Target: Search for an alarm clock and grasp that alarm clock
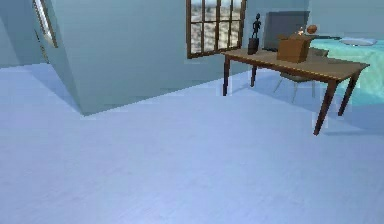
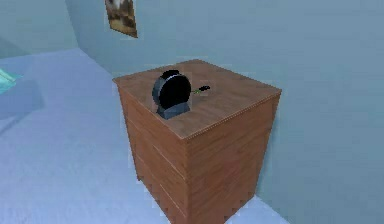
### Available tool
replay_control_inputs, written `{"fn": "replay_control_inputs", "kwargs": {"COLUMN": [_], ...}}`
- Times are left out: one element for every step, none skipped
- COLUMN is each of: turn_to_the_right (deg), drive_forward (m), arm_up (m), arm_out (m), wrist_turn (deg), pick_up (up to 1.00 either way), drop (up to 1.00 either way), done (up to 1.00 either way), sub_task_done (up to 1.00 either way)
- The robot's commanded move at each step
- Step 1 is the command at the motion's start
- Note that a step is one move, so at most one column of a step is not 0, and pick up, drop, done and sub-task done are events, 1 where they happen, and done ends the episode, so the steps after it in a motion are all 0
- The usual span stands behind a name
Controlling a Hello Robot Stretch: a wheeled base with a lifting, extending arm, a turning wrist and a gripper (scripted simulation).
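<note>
Alarm clock (image 2: 170,93) atop wooden cabinet (image 2: 215,150)

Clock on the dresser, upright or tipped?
Upright: the clock stands with its round dark body on its base atop the dresser.

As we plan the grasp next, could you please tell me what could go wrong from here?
1. The clock stands near the cabinet's edge, so a nudge could tip it to the floor.
2. A small dark thing lies close beside it and could be knocked or grabbed instead.
3. The desk with its box and statue might draw the search away.
</note>
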Motion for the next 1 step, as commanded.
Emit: {"fn": "replay_control_inputs", "kwargs": {"turn_to_the_right": [0.0], "drive_forward": [0.0], "arm_up": [0.38], "arm_out": [0.0], "wrist_turn": [0.0], "pick_up": [0.0], "drop": [0.0], "done": [0.0], "sub_task_done": [0.0]}}
